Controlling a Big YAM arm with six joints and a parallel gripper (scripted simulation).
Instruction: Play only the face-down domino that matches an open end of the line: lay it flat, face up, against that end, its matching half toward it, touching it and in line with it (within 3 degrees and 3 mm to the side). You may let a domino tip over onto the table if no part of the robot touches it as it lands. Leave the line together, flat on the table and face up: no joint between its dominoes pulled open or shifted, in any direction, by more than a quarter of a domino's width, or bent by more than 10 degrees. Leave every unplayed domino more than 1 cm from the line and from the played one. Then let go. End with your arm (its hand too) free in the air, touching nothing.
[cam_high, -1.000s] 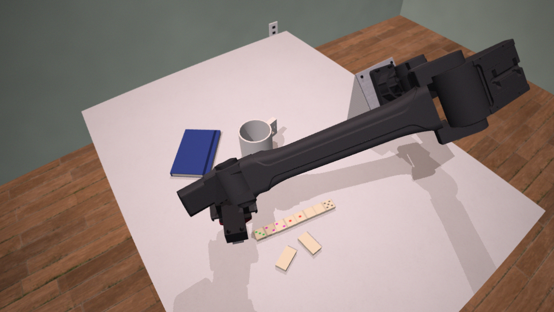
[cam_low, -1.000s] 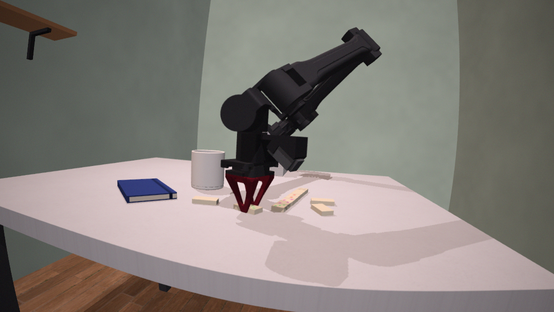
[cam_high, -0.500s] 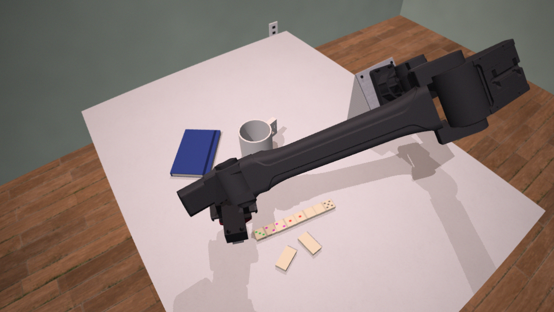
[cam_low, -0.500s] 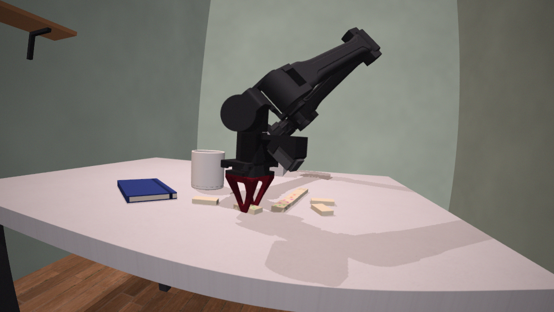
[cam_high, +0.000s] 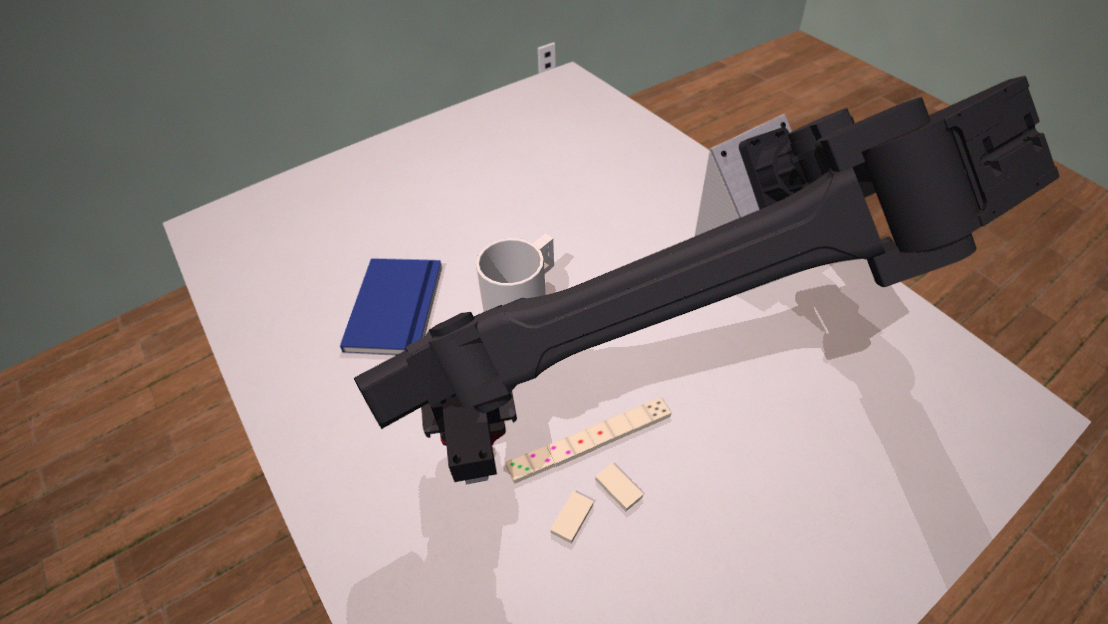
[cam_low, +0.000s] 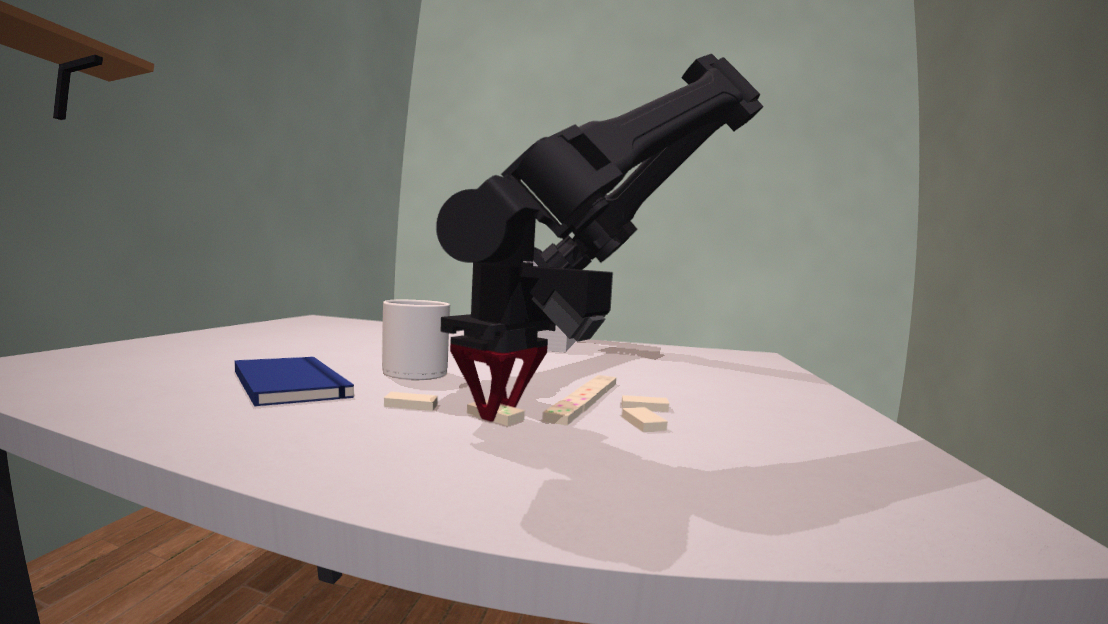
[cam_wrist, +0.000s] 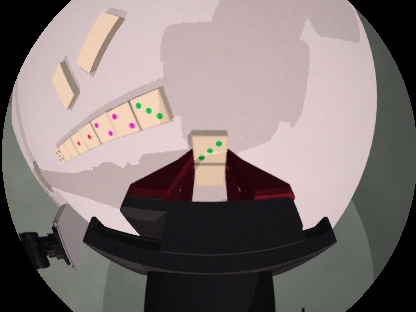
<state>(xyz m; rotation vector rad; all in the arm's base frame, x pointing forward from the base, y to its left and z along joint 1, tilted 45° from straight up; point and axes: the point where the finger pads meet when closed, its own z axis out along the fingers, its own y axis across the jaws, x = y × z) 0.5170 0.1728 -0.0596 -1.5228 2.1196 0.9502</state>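
Observation:
My gripper (cam_low: 497, 411) (cam_wrist: 209, 155) is low at the table, shut on a face-up domino (cam_low: 510, 416) (cam_wrist: 210, 141). It has a green three half and a blank half, seems to lie flat and is hidden in the top view. The face-up line (cam_high: 586, 440) (cam_low: 579, 402) (cam_wrist: 102, 128) runs from a green three at its near end to a black five. The held domino is apart from the green three end and at an angle to the line. Two face-down dominoes lie beside the line: one (cam_high: 572, 516) (cam_low: 644, 420) (cam_wrist: 98, 42) and another (cam_high: 619, 486) (cam_low: 645, 403) (cam_wrist: 64, 86).
A third face-down domino (cam_low: 410, 401) lies between the gripper and a blue notebook (cam_high: 392, 304) (cam_low: 290, 378). A white mug (cam_high: 510, 282) (cam_low: 415, 341) stands behind the gripper. The arm passes above the table near the mug in the top view.

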